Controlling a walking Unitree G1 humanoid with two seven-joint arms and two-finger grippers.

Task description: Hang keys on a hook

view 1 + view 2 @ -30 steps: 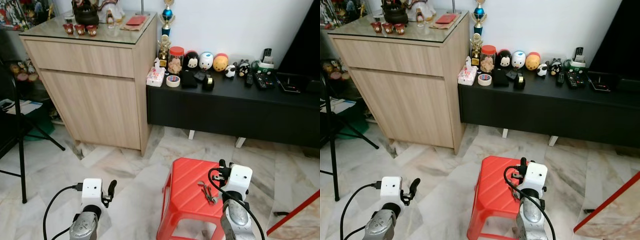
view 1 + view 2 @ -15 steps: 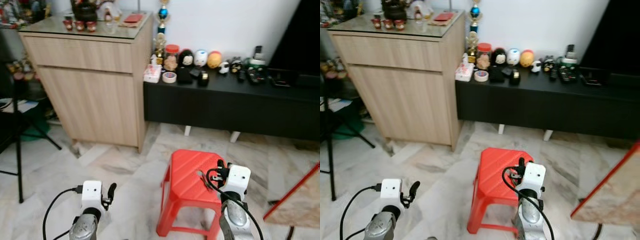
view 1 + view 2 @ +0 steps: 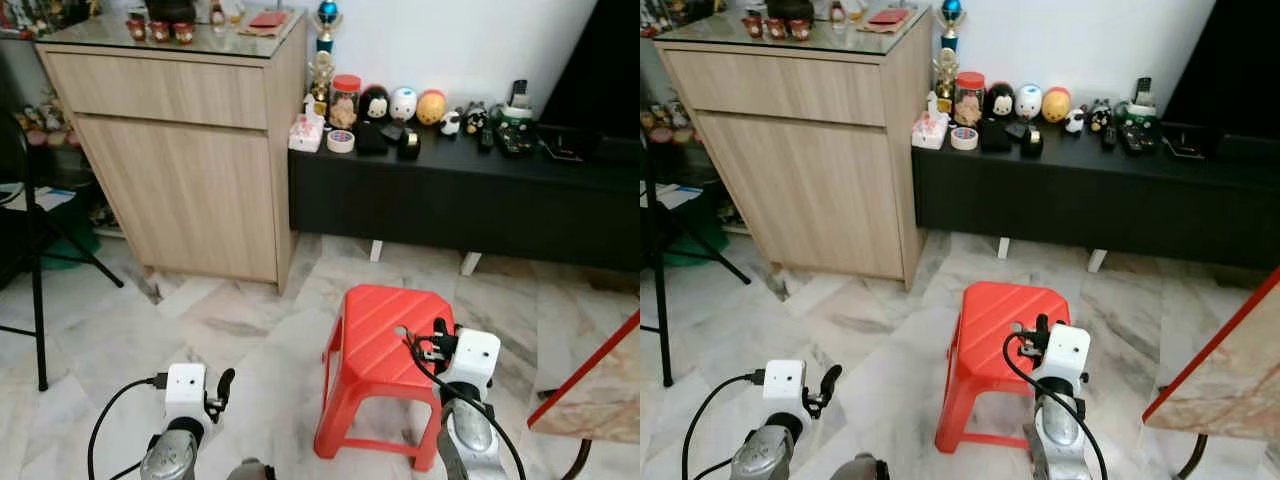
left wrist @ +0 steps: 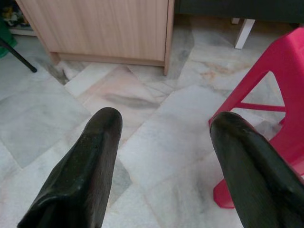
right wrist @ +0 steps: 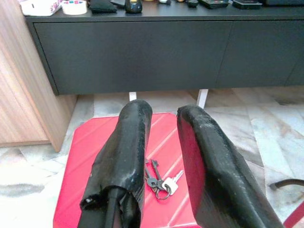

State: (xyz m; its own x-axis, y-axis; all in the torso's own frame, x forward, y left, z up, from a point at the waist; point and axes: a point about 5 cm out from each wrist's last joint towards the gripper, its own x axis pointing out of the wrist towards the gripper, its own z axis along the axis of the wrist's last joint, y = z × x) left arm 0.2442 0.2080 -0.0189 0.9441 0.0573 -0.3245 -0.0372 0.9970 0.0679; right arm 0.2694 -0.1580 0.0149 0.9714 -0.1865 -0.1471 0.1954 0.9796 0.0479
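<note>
A small bunch of keys (image 5: 160, 181) lies flat on the top of a red plastic stool (image 3: 385, 322). In the right wrist view the keys show between the two black fingers. My right gripper (image 3: 437, 337) hangs above the stool's near right corner, open by a narrow gap with nothing held; it is over the keys and not touching them. In the right wrist view the right gripper (image 5: 164, 111) points out over the stool top toward the black console. My left gripper (image 3: 224, 381) is low over the marble floor left of the stool, and the left gripper (image 4: 164, 124) is wide open and empty.
A tall wooden cabinet (image 3: 180, 130) stands at the back left. Beside it a low black console (image 3: 450, 205) carries toys, tape and remotes. Black stand legs (image 3: 40, 285) cross the floor on the left. A red-edged slab (image 3: 592, 390) leans in at the right.
The whole picture has shifted as the camera moved: the stool now sits a little farther ahead. Both grippers have moved lower, and the keys lie still on the stool.
</note>
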